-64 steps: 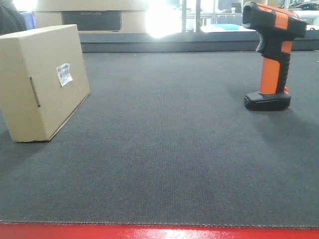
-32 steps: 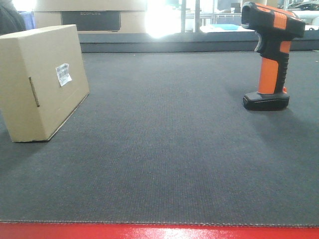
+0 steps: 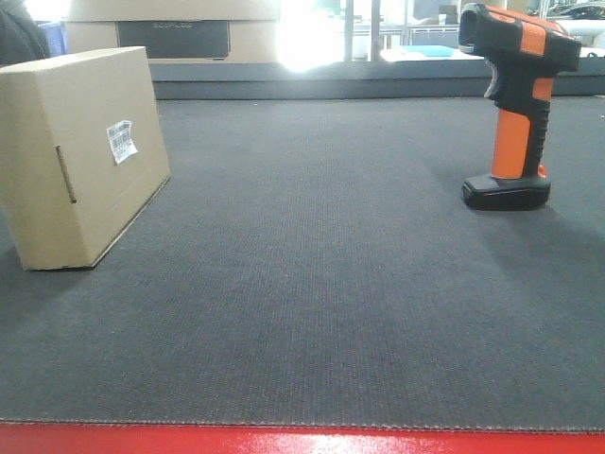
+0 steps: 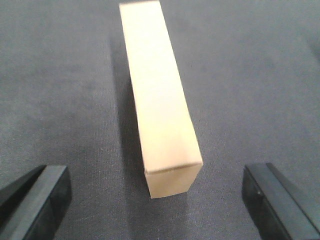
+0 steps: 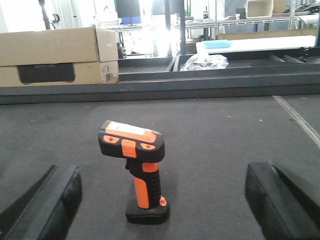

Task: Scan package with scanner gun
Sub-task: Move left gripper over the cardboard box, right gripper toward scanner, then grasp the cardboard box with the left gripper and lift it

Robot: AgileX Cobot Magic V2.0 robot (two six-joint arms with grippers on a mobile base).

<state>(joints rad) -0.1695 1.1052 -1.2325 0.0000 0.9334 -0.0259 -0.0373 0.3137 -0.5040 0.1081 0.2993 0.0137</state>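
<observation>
Front view alone shows the label point(image 3: 121, 141) on the package point(image 3: 66, 203).

We cannot read the label point(image 3: 121, 141) on the package point(image 3: 85, 156): too small. The left tool point(image 4: 156, 207) and right tool point(image 5: 162, 200) show only 2 finger stubs each, cut by the lower edge.

overall: bright, even indoor light on the dark table point(image 3: 331, 284)
glare: blown-out white patch point(image 3: 307, 38) at the top of the front view, backlight from the far side
shadows: soft and faint; a dim band along the left side of the package point(image 4: 160, 100) in the left wrist view
focus: front view crisp; left wrist view soft, package edges slightly blurred
edges: fingers point(image 4: 37, 200) of the left gripper point(image 4: 156, 197) and of the right gripper point(image 5: 162, 192) — dark, blurred blocks in the bottom corners
</observation>
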